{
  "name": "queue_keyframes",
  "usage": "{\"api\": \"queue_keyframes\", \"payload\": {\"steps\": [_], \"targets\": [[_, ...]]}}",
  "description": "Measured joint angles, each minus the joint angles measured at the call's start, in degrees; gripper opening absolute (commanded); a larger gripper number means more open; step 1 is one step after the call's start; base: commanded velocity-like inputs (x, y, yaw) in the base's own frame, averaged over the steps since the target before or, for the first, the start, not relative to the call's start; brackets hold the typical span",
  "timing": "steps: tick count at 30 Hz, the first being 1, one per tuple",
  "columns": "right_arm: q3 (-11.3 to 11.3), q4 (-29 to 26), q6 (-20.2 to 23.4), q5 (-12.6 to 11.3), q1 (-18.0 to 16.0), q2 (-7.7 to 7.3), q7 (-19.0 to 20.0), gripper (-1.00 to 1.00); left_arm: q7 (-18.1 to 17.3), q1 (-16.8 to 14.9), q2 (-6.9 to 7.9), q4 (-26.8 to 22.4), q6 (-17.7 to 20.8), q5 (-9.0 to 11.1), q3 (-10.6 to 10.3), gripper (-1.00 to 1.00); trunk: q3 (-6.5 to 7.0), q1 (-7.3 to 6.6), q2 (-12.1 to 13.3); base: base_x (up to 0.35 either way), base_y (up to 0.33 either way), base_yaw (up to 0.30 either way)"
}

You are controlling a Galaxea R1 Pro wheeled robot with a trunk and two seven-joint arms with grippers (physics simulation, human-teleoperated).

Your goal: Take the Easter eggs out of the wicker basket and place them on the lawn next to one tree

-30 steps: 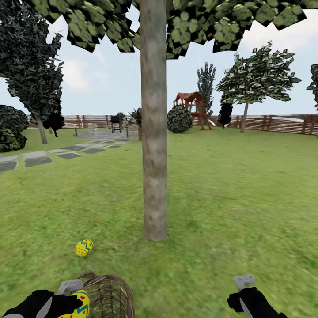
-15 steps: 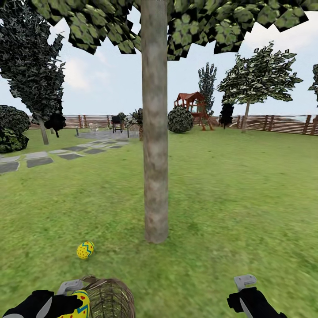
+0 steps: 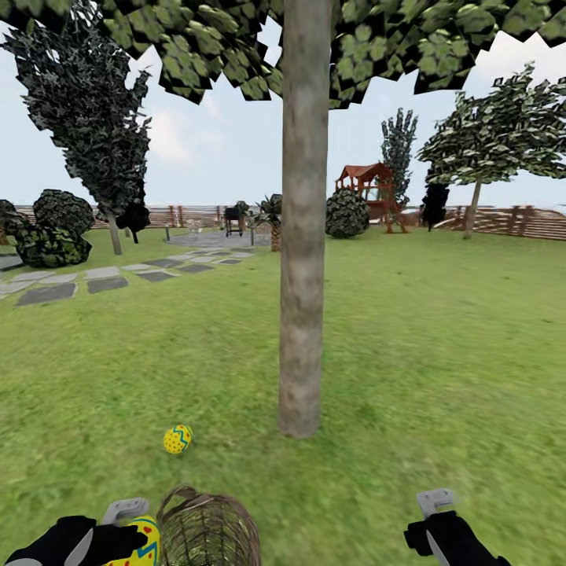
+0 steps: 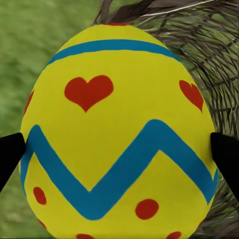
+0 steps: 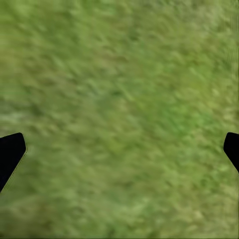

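The left gripper (image 4: 119, 149) is clamped on a yellow Easter egg with red hearts and dots and a blue zigzag band (image 4: 117, 134), just beside the small brown woven wicker basket (image 3: 208, 531) on its inner side. Ahead of it a second yellow patterned egg (image 3: 178, 439) lies on the mottled green lawn (image 3: 440, 354), near the thick grey-brown tree trunk (image 3: 303, 259). The right gripper (image 5: 119, 149) hangs wide open and empty over bare grass; grey stone paving slabs (image 3: 102, 277) lie far ahead to the left.

left arm: reaching in low, just beside the wicker basket (image 3: 208, 528) | left claw (image 4: 119, 149): gripping an Easter egg (image 4: 117, 134), fingertips pressing its two sides | right arm: hanging low, well apart from the basket | right claw (image 5: 119, 149): gaping wide, gripping nothing
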Motion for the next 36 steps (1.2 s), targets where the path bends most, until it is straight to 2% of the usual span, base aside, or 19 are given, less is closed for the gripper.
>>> {"api": "queue_keyframes", "payload": {"steps": [7, 36], "targets": [[-0.09, -0.01, 0.09, -0.08, 0.01, -0.03, 0.1, 1.0, 0.27, -0.01, -0.41, 0.07, 0.36, -0.08, 0.0, -1.0, 1.25, -1.54, 2.81, -0.004, 0.036, 0.098], [-0.08, -0.09, 0.06, -0.17, 0.01, -0.03, 0.12, 1.0, -0.24, -0.02, -0.01, 0.01, 0.46, 0.08, 0.87, -1.0, 6.46, -7.9, 14.45, -0.088, 0.28, 0.0]]}}
